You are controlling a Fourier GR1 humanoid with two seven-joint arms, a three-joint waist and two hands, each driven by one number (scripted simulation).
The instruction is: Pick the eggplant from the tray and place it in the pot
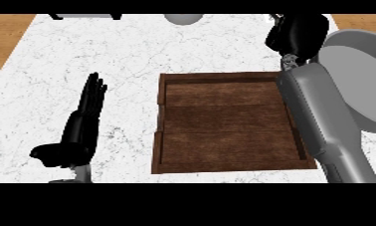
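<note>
Eggplant could not be told apart from the dark right hand (297, 33), so where it lay was unclear. That hand was at the far right of the white marble surface (95, 51), just beside the grey pot's (357, 78) left rim, and whether it was wide, narrow or holding anything could not be told. Its grey forearm ran along the right edge of the wooden tray (228, 120). The left hand (86, 113) rested open on the surface, left of the tray, fingers straight
</note>
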